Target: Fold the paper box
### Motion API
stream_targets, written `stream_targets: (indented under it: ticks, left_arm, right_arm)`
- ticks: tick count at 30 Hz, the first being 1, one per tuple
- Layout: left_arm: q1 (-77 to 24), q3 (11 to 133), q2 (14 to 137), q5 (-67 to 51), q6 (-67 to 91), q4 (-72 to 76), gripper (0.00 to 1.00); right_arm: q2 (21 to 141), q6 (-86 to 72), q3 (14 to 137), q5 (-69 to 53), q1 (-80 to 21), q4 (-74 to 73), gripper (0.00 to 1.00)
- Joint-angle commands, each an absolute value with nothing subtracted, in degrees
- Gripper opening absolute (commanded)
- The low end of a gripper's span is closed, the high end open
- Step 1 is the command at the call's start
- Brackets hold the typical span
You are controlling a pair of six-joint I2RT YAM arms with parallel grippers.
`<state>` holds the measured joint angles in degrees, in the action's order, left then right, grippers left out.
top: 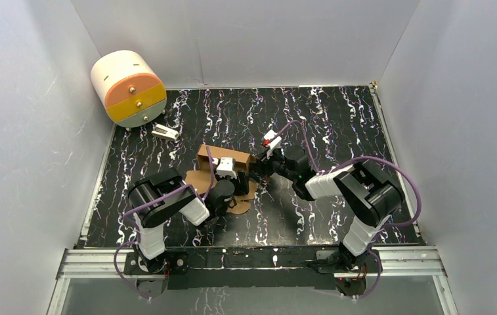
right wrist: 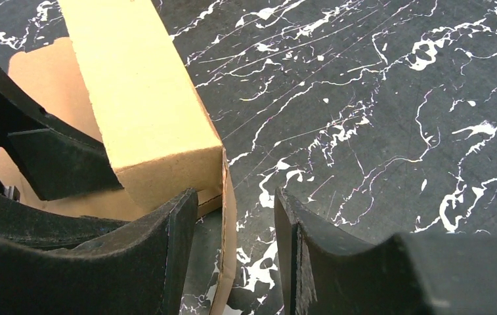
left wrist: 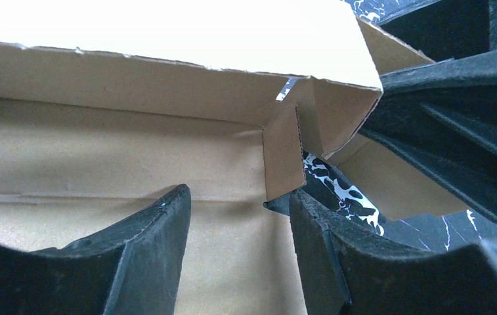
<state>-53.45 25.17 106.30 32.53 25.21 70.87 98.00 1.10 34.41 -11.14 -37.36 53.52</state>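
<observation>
The paper box [top: 201, 176] is brown cardboard, partly folded, in the middle of the black marbled table. In the left wrist view its flat floor panel [left wrist: 101, 170] meets a raised side wall [left wrist: 134, 82], and a small corner tab [left wrist: 281, 154] stands up. My left gripper [left wrist: 239, 197] is open over the floor panel, its right finger close to that tab. My right gripper [right wrist: 234, 197] is open at the box's end [right wrist: 147, 125], a thin upright flap [right wrist: 229, 223] standing loose between its jaws. Both grippers, left [top: 234, 181] and right [top: 257, 169], meet at the box's right end.
A cream, orange and yellow cylindrical drawer unit [top: 129, 88] stands at the back left, with a small white object [top: 165, 132] beside it. White walls enclose the table. A metal rail [top: 252, 259] runs along the near edge.
</observation>
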Motion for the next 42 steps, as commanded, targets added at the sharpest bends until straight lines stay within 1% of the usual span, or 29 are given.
stream_targets:
  ticks: [1, 7, 14, 19, 24, 29, 32, 35, 42]
  left_arm:
    - [-53.31, 24.26, 104.50, 32.06, 26.78, 71.37, 0.54]
    - [-53.01, 24.00, 104.66, 32.82, 27.66, 71.37, 0.51]
    - [-52.88, 24.08, 104.59, 32.96, 27.82, 71.37, 0.50]
    - [-52.87, 23.91, 104.51, 32.61, 27.77, 71.28, 0.49]
    - [-52.82, 23.73, 104.33, 32.70, 27.60, 71.37, 0.49]
    - [-52.83, 23.64, 104.24, 32.52, 27.42, 71.37, 0.49]
    - [-52.83, 23.64, 104.37, 32.43, 27.42, 71.35, 0.49]
    - [-52.83, 23.73, 104.41, 32.22, 27.51, 71.33, 0.49]
    - [-52.80, 23.64, 104.73, 32.08, 27.51, 71.28, 0.49]
  right_arm:
    - [96.72, 3.12, 35.33, -7.25, -38.06, 56.01, 0.56]
    - [90.22, 4.01, 32.63, -6.15, -38.05, 51.24, 0.58]
    - [87.69, 3.86, 31.88, -9.33, -38.06, 46.18, 0.58]
    - [84.49, 4.96, 30.73, -5.96, -37.67, 44.13, 0.60]
    - [78.19, 6.98, 32.67, -7.41, -35.87, 36.91, 0.64]
    - [73.66, 6.99, 32.55, -8.70, -32.18, 34.94, 0.65]
    - [74.69, 7.12, 32.95, -8.10, -29.95, 34.59, 0.64]
    - [78.59, 7.63, 34.40, -7.74, -29.05, 34.63, 0.63]
    - [88.71, 7.57, 37.69, -11.60, -28.83, 36.88, 0.53]
